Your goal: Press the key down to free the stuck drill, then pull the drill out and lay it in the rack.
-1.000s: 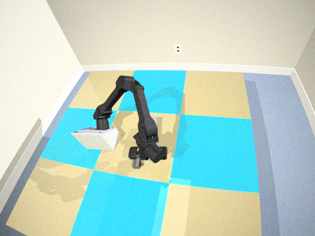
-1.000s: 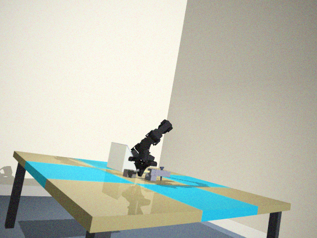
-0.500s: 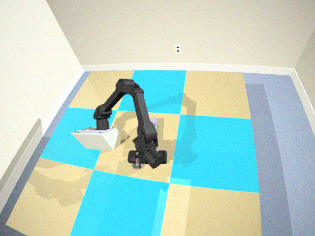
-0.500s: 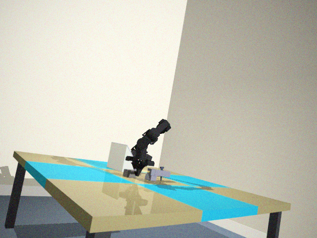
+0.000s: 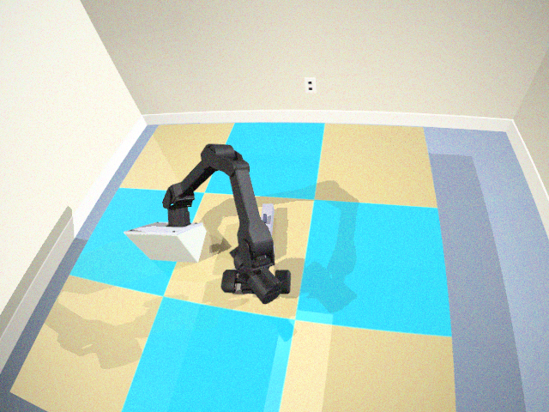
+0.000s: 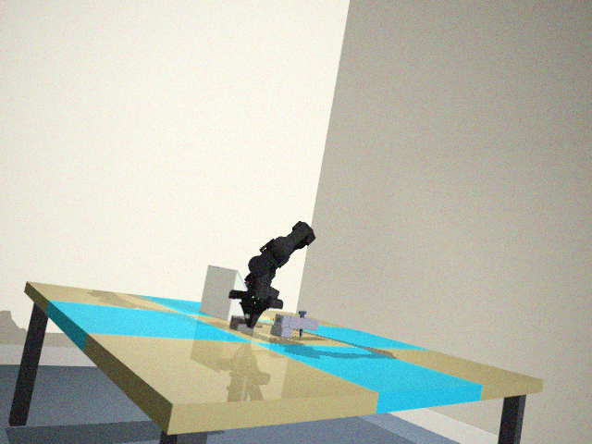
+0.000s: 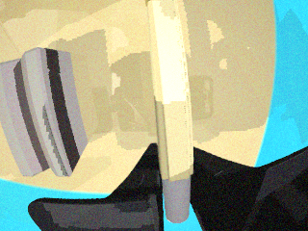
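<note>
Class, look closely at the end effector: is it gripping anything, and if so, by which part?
The drill, gripped by its lower portion in the wrist view, around where the pale yellow length meets the grey tip.
</note>
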{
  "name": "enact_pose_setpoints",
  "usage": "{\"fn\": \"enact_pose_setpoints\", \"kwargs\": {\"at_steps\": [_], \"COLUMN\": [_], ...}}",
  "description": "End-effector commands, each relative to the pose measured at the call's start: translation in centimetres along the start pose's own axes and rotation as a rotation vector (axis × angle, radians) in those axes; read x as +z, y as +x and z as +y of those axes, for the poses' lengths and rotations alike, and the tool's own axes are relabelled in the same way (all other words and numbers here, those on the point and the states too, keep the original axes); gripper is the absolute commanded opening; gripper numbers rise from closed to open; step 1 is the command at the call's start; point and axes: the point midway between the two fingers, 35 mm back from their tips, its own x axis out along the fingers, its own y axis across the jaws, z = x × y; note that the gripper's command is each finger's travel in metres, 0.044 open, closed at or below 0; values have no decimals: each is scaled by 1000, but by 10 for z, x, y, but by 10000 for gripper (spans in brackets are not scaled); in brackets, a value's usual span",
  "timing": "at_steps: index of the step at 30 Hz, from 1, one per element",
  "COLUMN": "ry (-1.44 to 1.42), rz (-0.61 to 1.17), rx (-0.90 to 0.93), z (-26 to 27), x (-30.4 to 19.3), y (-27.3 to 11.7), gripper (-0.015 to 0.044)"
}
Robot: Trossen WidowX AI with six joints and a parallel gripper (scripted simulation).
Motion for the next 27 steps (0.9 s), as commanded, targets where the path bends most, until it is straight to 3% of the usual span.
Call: {"fn": "enact_pose_setpoints", "kwargs": {"at_steps": [1,27], "ry": [-1,0], "rz": [-2,-1], "rx": [7,7], "z": [2,2], "x": [-9,-5], "y": [2,-12], "gripper": [0,0]}}
